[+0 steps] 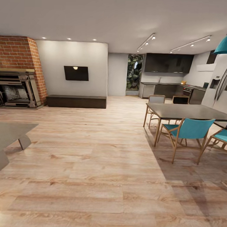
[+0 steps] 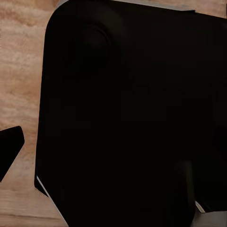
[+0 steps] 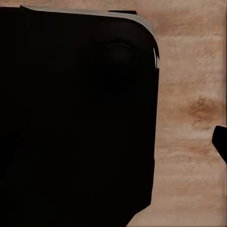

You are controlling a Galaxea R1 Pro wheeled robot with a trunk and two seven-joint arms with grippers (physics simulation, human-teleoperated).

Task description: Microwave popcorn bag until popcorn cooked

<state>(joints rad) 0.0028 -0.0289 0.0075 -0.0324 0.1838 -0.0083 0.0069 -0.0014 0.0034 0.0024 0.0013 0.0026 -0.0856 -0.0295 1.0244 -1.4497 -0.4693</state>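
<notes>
I am in the living room, and the kitchen lies far off at the back right. Its grey countertop (image 1: 165, 84) runs over dark cabinets below black wall units. A small tan thing (image 1: 183, 82) sits on it, too small to tell whether it is the popcorn bag. The microwave is out of view. In each wrist view a black rounded body of the robot (image 2: 127, 113) (image 3: 75, 118) hangs over the wooden floor. One dark fingertip (image 2: 10, 150) pokes in at the left wrist view's edge and another fingertip (image 3: 220, 142) at the right wrist view's edge. Neither frame shows how the jaws stand.
A dark dining table (image 1: 189, 111) with teal chairs (image 1: 188, 131) stands between me and the kitchen, a steel fridge (image 1: 222, 84) beyond it. A grey low table (image 1: 8, 134) is at the left, a brick fireplace (image 1: 18, 72) and a wall TV (image 1: 76, 73) behind. Wooden floor (image 1: 103, 136) stretches ahead.
</notes>
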